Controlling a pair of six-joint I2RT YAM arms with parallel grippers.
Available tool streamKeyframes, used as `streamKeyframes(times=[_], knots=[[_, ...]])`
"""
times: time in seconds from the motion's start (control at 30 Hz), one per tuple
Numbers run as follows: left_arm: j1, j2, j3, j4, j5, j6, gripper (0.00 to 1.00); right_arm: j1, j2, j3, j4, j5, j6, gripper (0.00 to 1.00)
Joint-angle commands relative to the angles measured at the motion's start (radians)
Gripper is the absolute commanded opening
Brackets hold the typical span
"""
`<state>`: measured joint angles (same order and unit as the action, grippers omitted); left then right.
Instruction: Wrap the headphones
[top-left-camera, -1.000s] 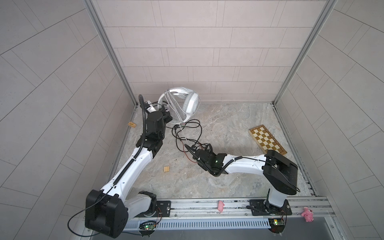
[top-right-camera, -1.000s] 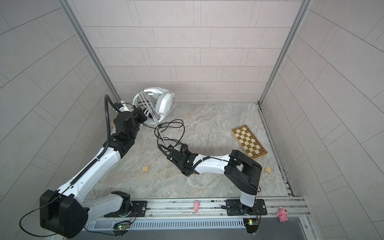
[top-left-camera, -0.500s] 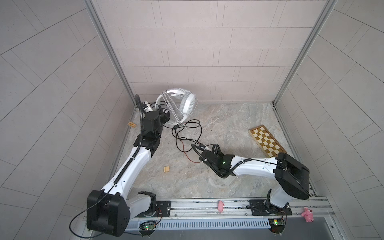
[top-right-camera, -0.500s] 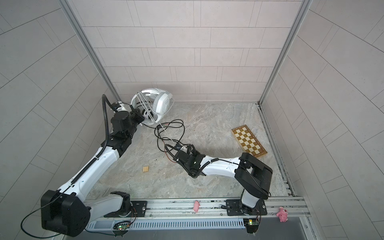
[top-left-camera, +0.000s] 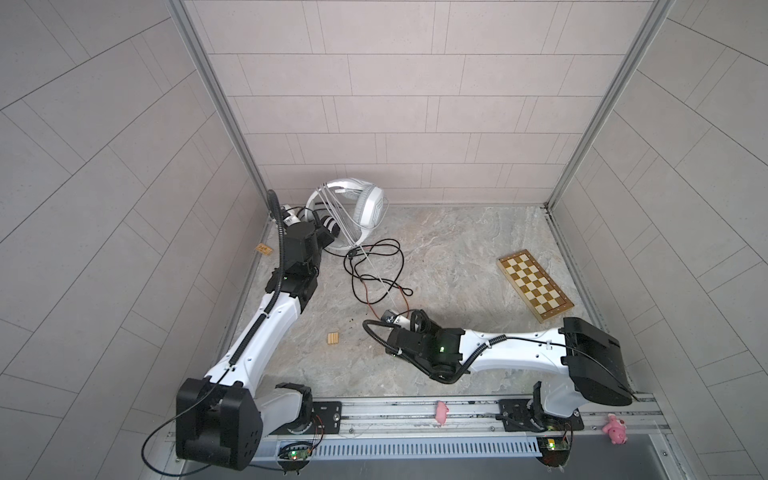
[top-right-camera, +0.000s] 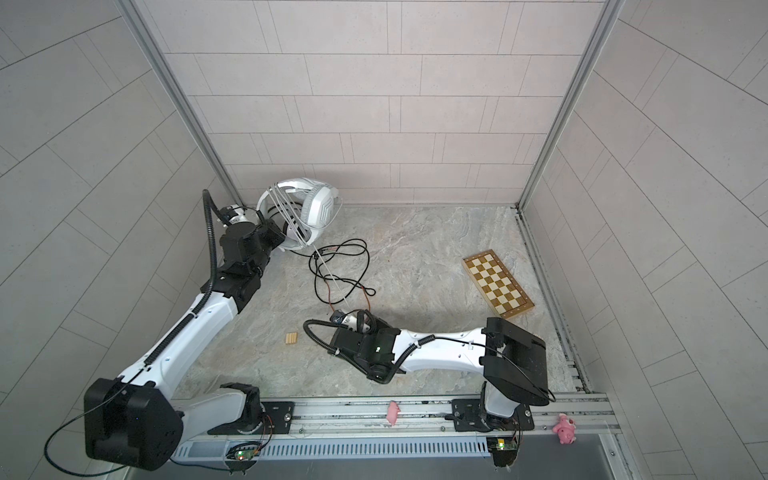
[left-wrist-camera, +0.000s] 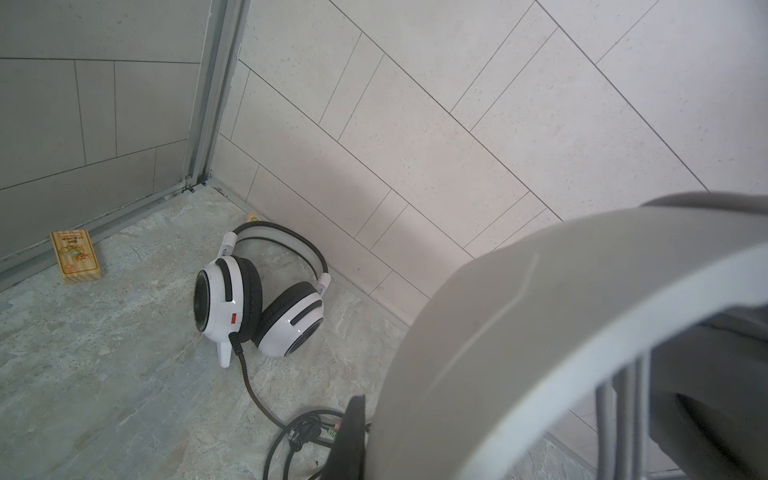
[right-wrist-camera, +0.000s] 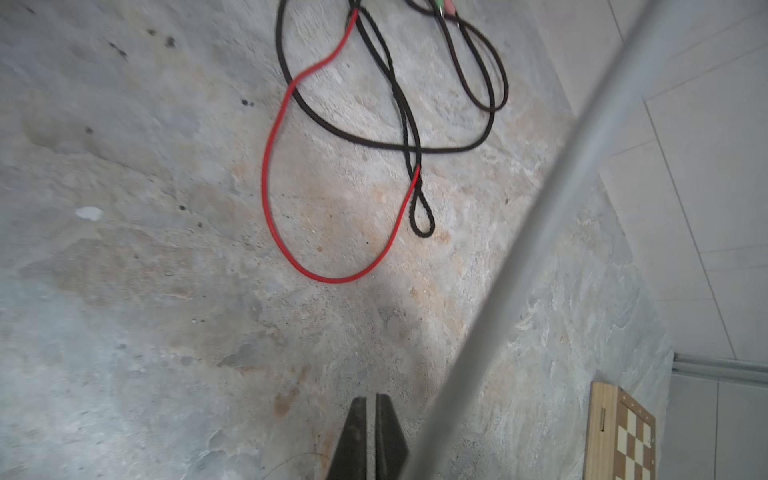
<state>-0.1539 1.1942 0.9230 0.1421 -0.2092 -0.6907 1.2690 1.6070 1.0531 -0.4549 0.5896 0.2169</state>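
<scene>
Pale-grey headset (top-left-camera: 365, 208) lifted — cable (top-left-camera: 376, 276) taut
Left hand (top-left-camera: 327, 233) pinches it; right hand (right-wrist-camera: 371, 401) pressed together; block (left-wrist-camera: 76, 257) label unreadable.

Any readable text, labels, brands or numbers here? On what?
No text is legible.
Small printed block by the wall: print on its face, too blurred to read.
White headset with black stripes: no brand visible.
Chessboard: squares only.

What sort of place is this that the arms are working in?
Probably a robot test cell, not a home: the left arm and right arm bolted to a metal rail, panel walls boxing in a stone-look floor, and stray props like a chessboard.
</scene>
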Motion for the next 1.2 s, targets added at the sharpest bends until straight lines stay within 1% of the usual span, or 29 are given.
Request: streamKeyframes(times=[0.0, 0.13, 0.17, 0.23, 0.27, 0.33, 0.43, 0.53, 0.67, 0.8, 0.9, 1.03, 1.17], knots=[[0.016, 0.011, 0.023, 0.154, -0.032, -0.046, 0.00, 0.016, -0.066, 0.052, -0.148, 0.053, -0.013, 0.07], [0.006, 0.037, 0.034, 0.141, -0.024, -0.040, 0.00, 0.019, -0.155, 0.114, -0.162, 0.036, -0.074, 0.08], [0.001, 0.044, 0.039, 0.134, -0.022, -0.012, 0.00, 0.020, -0.176, 0.124, -0.156, 0.027, -0.104, 0.08], [-0.017, 0.061, 0.052, 0.120, -0.015, 0.002, 0.00, 0.020, -0.216, 0.127, -0.125, 0.011, -0.138, 0.08], [-0.030, 0.075, 0.064, 0.111, -0.010, 0.015, 0.00, 0.016, -0.232, 0.135, -0.117, -0.023, -0.153, 0.09], [-0.063, 0.109, 0.108, 0.066, 0.007, 0.052, 0.00, 0.000, -0.249, 0.167, -0.129, -0.082, -0.168, 0.10], [-0.125, 0.162, 0.164, 0.010, 0.026, 0.118, 0.00, -0.007, -0.263, 0.223, -0.143, -0.076, -0.205, 0.09], [-0.214, 0.198, 0.205, -0.037, 0.005, 0.208, 0.00, -0.034, -0.291, 0.289, -0.146, -0.061, -0.237, 0.09], [-0.338, 0.224, 0.224, -0.064, -0.046, 0.335, 0.00, -0.117, -0.329, 0.387, -0.154, -0.067, -0.276, 0.09], [-0.433, 0.247, 0.242, -0.082, -0.042, 0.455, 0.00, -0.249, -0.352, 0.489, -0.174, -0.105, -0.297, 0.08], [-0.492, 0.256, 0.250, -0.093, -0.059, 0.518, 0.00, -0.353, -0.364, 0.534, -0.183, -0.130, -0.298, 0.08], [-0.505, 0.249, 0.240, -0.085, -0.084, 0.520, 0.00, -0.480, -0.387, 0.548, -0.185, -0.220, -0.270, 0.08], [-0.505, 0.240, 0.240, -0.086, -0.064, 0.523, 0.00, -0.539, -0.391, 0.565, -0.187, -0.232, -0.273, 0.07]])
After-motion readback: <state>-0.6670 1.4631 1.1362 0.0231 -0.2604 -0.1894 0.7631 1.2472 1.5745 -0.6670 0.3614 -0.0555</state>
